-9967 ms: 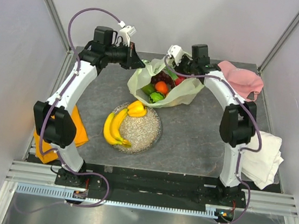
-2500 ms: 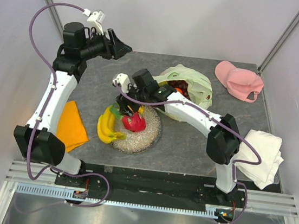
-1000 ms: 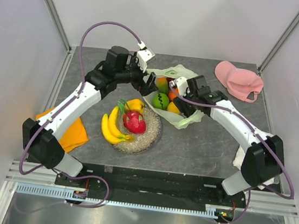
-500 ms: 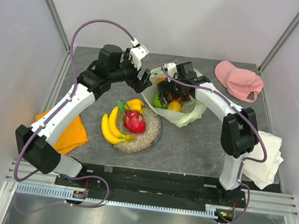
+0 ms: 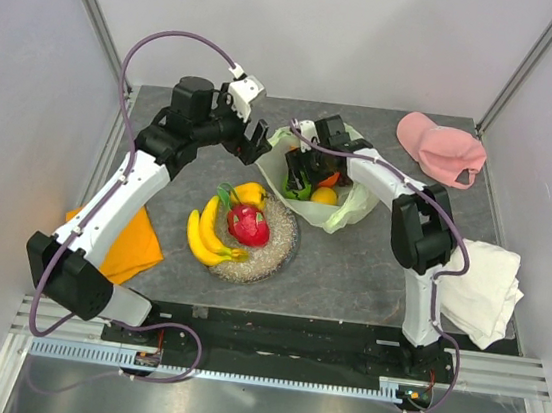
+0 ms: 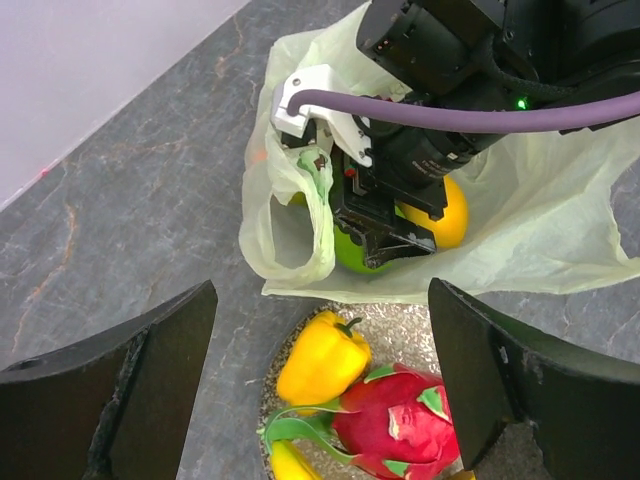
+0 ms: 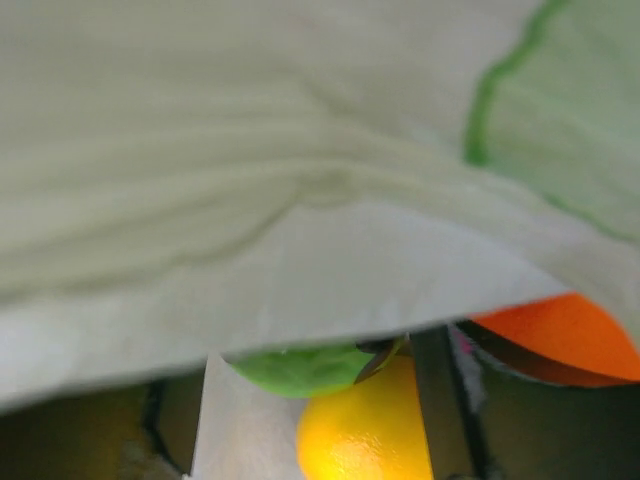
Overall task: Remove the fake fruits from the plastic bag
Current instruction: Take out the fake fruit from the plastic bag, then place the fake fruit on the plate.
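Though left gripper gapes empty, bag hides right gripper: can't tell grip.

A: What does everything sit on?
B: A dark grey, marbled table.
A: And directly on it?
B: A round speckled plate in the middle, a crumpled plastic bag just behind it — then an orange cloth at the left edge, a pink cap far right, a white cloth at the right edge.
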Controlling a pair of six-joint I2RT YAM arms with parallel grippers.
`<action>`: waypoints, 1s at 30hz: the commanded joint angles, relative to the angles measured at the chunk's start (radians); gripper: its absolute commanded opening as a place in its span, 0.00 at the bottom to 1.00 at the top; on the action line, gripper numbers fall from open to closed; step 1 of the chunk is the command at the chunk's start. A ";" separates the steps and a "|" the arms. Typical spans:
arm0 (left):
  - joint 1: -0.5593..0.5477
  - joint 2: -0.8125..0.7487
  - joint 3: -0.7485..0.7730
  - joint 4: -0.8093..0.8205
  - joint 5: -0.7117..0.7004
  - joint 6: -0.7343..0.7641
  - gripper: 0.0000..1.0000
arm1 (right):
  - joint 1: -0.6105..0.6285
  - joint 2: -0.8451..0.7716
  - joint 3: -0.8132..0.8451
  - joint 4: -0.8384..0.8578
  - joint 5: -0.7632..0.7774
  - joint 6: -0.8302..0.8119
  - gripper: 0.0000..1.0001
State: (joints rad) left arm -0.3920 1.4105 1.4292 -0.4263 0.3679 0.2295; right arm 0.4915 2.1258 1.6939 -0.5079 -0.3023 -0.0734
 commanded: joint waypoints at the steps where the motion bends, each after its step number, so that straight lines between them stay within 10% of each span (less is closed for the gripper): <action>1: 0.013 -0.018 0.057 0.006 0.028 -0.013 0.93 | -0.002 -0.121 0.033 -0.003 -0.063 -0.019 0.64; 14: 0.093 0.015 0.100 0.067 0.065 -0.143 0.93 | 0.021 -0.645 -0.278 -0.170 -0.381 -0.252 0.60; 30: 0.191 -0.047 0.060 0.077 0.083 -0.191 0.93 | 0.107 -0.211 -0.071 -0.228 -0.397 -0.396 0.57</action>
State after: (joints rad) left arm -0.2256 1.4204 1.4963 -0.3878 0.4225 0.0731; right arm 0.5938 1.8935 1.5200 -0.7380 -0.7074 -0.4129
